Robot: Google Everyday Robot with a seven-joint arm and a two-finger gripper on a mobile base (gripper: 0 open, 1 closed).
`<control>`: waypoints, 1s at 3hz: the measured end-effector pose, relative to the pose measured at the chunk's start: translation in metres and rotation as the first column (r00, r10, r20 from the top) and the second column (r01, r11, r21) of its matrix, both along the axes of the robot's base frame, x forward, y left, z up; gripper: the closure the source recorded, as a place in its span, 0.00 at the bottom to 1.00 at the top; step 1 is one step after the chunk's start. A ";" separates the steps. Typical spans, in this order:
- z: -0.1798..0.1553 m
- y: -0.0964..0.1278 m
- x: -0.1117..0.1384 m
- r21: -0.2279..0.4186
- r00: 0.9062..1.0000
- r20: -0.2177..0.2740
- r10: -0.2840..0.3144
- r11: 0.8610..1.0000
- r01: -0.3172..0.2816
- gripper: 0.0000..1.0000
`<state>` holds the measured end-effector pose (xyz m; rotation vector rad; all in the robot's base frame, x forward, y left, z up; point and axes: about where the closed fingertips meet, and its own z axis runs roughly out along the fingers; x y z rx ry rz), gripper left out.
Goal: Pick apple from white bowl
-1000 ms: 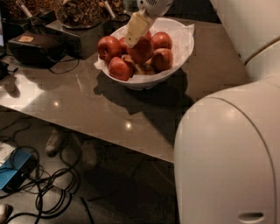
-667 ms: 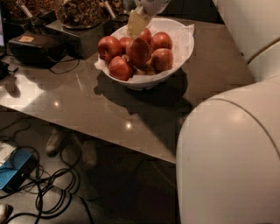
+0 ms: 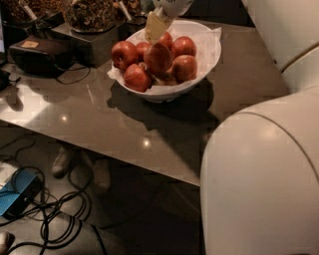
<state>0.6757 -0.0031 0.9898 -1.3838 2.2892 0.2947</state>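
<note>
Gripper [image 3: 152,37] higher over apple [image 3: 158,60] (brown table [image 3: 124,124])

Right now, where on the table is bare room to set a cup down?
Free: the table in front of the white bowl, and right of it. Crowded: back left, with black box and jars. The gripper hangs over the apples.

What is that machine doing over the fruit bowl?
A robot is going for an apple in the white bowl on the table. Its tool sits right on top of the dark red apple in the middle of the bowl. Whether it has hold of it yet is unclear.
</note>
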 end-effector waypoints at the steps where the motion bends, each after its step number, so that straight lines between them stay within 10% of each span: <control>1: 0.000 0.000 0.000 0.000 1.000 0.000 0.000 1.000 0.000 0.36; 3: 0.000 0.000 0.000 0.000 1.000 0.000 0.000 1.000 0.000 0.00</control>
